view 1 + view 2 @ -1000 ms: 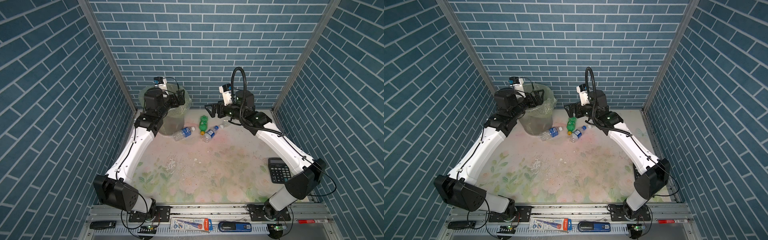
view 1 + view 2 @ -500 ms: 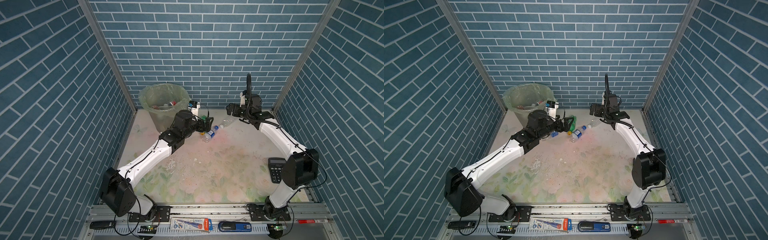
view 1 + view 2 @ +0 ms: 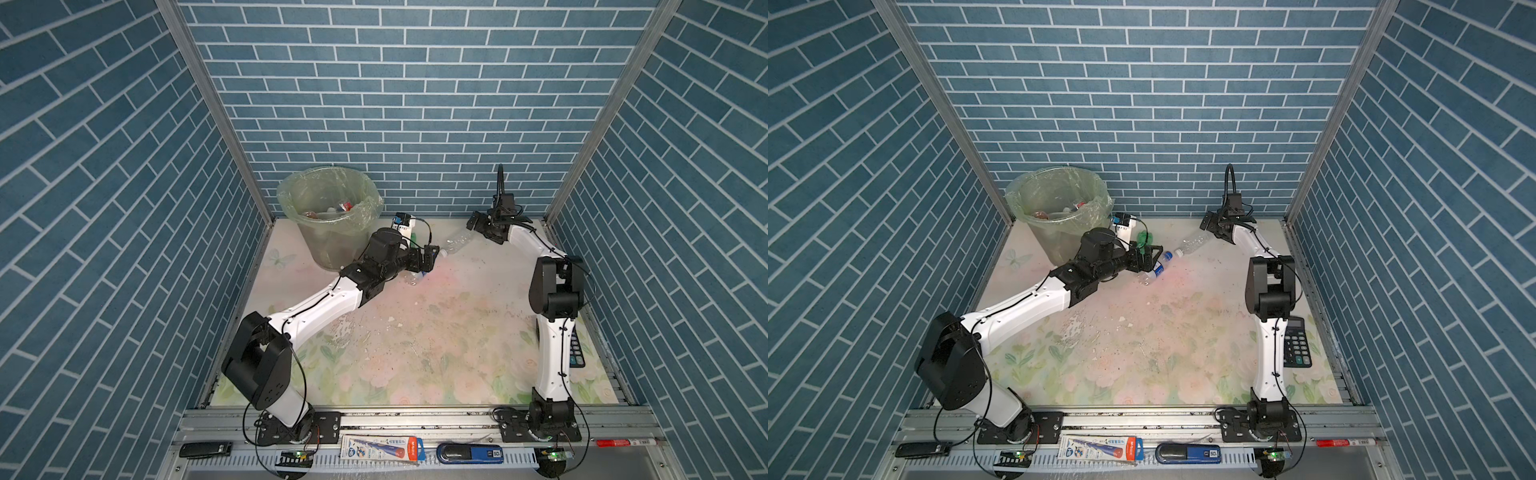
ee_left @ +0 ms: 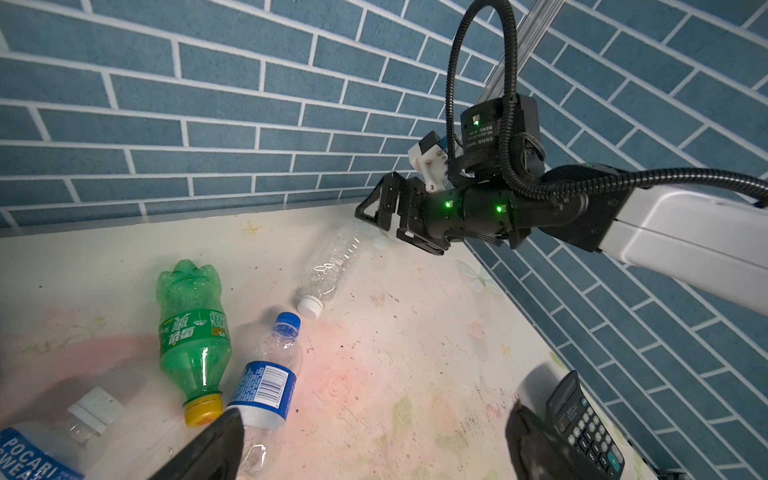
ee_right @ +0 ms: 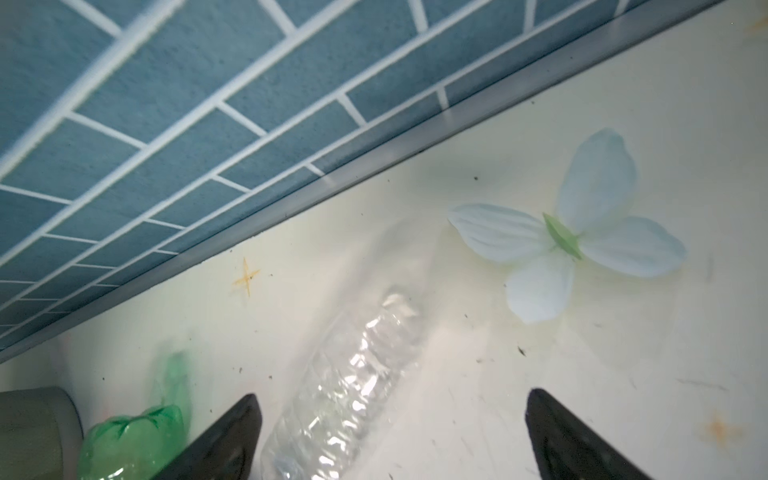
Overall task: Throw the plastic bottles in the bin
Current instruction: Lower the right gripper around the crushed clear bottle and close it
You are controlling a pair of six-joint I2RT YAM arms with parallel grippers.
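Note:
The bin [image 3: 320,249] [image 3: 1054,245] stands at the back left with several bottles [image 3: 332,210] inside. Beside it on the table lie a green bottle [image 4: 193,328] [image 3: 1143,239], a blue-labelled bottle [image 4: 266,386] [image 3: 1156,268], a white-capped Pocari bottle [image 4: 41,449] and a clear bottle [image 4: 332,266] [image 3: 457,241] [image 5: 353,374]. My left gripper [image 3: 432,257] [image 4: 370,449] is open and holds nothing, with one finger [image 4: 208,449] over the blue-labelled bottle. My right gripper [image 3: 478,226] [image 5: 395,440] is open, with the clear bottle's base end lying below and ahead of its fingers.
A black calculator [image 3: 1296,347] [image 4: 586,428] lies near the right wall. The back wall runs close behind the clear bottle and the right gripper. The left forearm [image 3: 324,303] stretches low across the left half of the mat.
The left arm has swung from above the bin down to the bottles on the table. The right arm has drawn back to the far right corner, behind the clear bottle. Both grippers stay open.

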